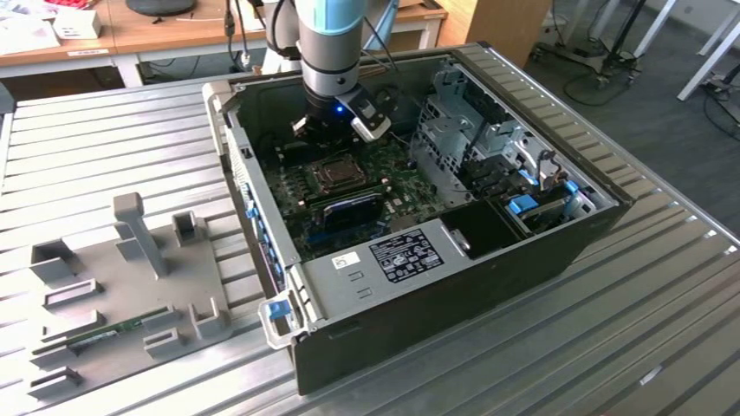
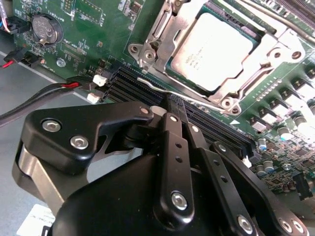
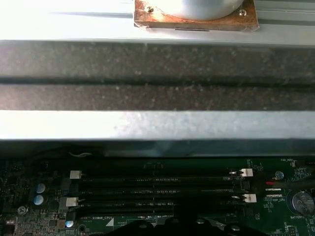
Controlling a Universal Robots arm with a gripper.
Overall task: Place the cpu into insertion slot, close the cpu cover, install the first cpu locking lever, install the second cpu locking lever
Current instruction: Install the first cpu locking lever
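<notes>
Currently, hand: the black fingers of the hand [image 2: 171, 105] are drawn together in the second wrist view, with no gap showing between them; their tips rest against a thin metal locking lever [image 2: 152, 84]. Whether the rod is actually pinched cannot be told.
Hand, exterior view: the hand [image 1: 329, 130] hangs inside the open computer case [image 1: 463, 286], low over the green motherboard [image 1: 399, 199] and near the back wall of the case.
Cpu: the cpu [image 2: 214, 46] lies flat in the insertion slot [image 2: 235, 20], silver-grey top facing up; in the exterior view it shows as a small square just below the hand.
Cpu cover: the cpu cover [image 2: 283, 49] lies down over the chip, its silver frame around the edges and the chip showing through the window.
Locking lever: it runs along the side of the socket nearest the hand, between the cover and the black memory slots [image 2: 130, 83].
Memory slots: long, dark and parallel in the first wrist view [image 3: 157, 189], with white end clips.
Coin battery: the coin battery [image 2: 45, 28] sits on the motherboard, well apart from the socket.
Bench: the slatted metal bench [image 1: 647, 329] carries the case; a grey fixture plate [image 1: 139, 286] lies on the exterior view's left.
</notes>
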